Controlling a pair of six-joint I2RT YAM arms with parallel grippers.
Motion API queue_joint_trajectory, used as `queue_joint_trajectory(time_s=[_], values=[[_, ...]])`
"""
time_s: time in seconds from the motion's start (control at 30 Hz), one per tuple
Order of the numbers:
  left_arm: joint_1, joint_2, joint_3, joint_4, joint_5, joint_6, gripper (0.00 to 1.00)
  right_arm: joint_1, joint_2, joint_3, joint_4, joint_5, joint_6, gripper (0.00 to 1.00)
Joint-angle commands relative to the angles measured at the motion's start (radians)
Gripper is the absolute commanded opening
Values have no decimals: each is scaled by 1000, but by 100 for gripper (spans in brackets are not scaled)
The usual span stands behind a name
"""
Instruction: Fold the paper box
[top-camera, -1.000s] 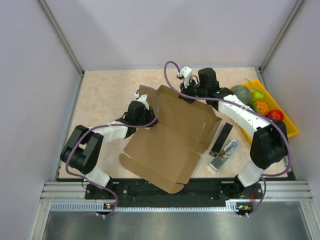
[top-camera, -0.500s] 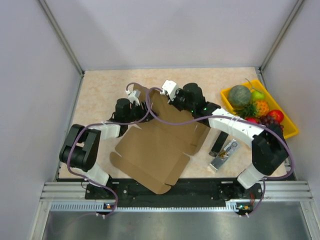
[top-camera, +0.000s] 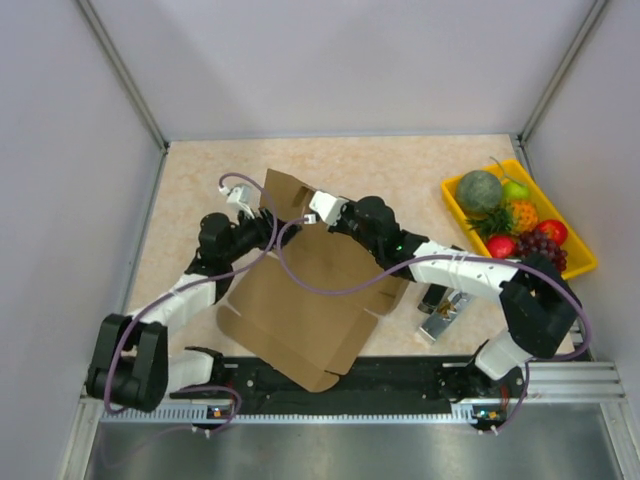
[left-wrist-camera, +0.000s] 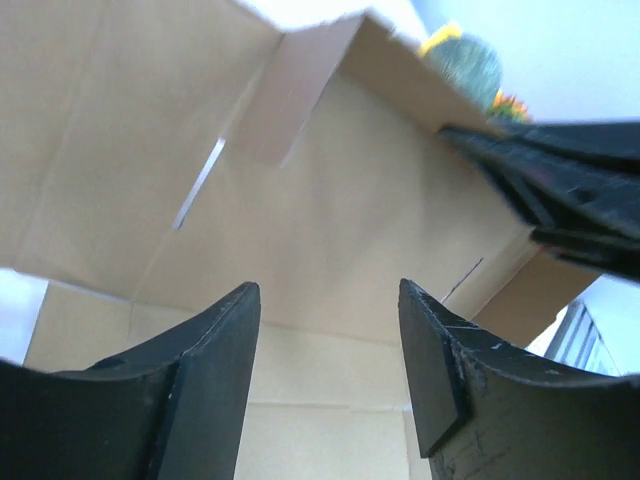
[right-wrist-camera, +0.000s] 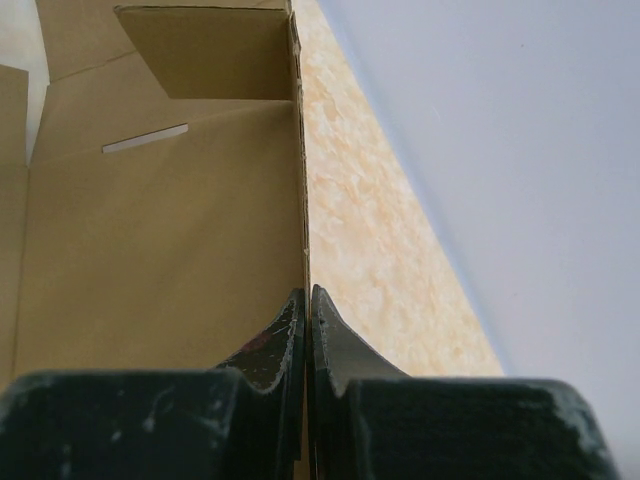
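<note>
The paper box (top-camera: 305, 295) is a brown die-cut cardboard sheet lying at the table's near middle, its far panel raised with a flap (top-camera: 283, 193) standing up. My right gripper (top-camera: 318, 208) is shut on the raised panel's edge; in the right wrist view its fingers (right-wrist-camera: 308, 318) pinch the thin cardboard wall (right-wrist-camera: 160, 230). My left gripper (top-camera: 243, 222) is open at the box's left side. In the left wrist view its fingers (left-wrist-camera: 330, 300) gape in front of the box's inner face (left-wrist-camera: 330, 210), holding nothing.
A yellow tray (top-camera: 572, 262) with plastic fruit stands at the right edge. A black bar (top-camera: 432, 297) and a metal tool (top-camera: 444, 315) lie right of the box. White walls close in the table on three sides.
Both grippers and the box moved slightly left. The right gripper dragged the raised panel along; the left arm swung out to the left.
</note>
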Motion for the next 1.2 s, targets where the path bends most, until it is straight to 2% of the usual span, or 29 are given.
queue_joint_trajectory(time_s=[0.0, 0.07, 0.13, 0.3, 0.37, 0.5, 0.57, 0.73, 0.83, 0.9, 0.93, 1.0, 1.1, 1.13, 1.17], values=[[3, -107, 8, 30, -101, 45, 66, 22, -20, 17, 110, 65, -56, 0], [4, -97, 75, -29, -150, 101, 71, 22, -21, 19, 112, 59, -57, 0], [4, -74, 129, -115, -173, 157, 69, 22, -20, 20, 112, 47, -59, 0], [0, 58, 273, -157, -127, 285, 63, 22, -25, 35, 92, 23, -57, 0], [1, 87, 283, -107, -87, 322, 61, 20, -25, 45, 77, 18, -59, 0], [-3, 147, 323, -71, -35, 411, 50, 20, -14, 64, 63, 12, -65, 0], [-5, 179, 332, -28, 17, 425, 48, 14, -5, 80, 47, 3, -65, 0], [-42, 231, 353, 53, 31, 472, 49, 0, 12, 101, 29, -33, -59, 0], [-68, 248, 378, 32, -43, 495, 35, -5, 21, 117, 14, -37, -66, 0], [-77, 250, 370, 84, -103, 497, 30, -6, 25, 121, 12, -31, -68, 0], [-78, 252, 361, 98, -137, 495, 23, -9, 26, 121, 12, -30, -68, 0], [-80, 256, 353, 137, -176, 494, 19, -14, 32, 132, 4, -8, -50, 2], [-78, 268, 338, 197, -191, 484, 13, -15, 49, 158, -26, 18, -20, 13], [-78, 281, 327, 240, -188, 484, 11, -17, 55, 164, -45, 33, -13, 22], [-78, 290, 323, 268, -184, 477, 6, -17, 58, 176, -54, 50, 1, 25]])
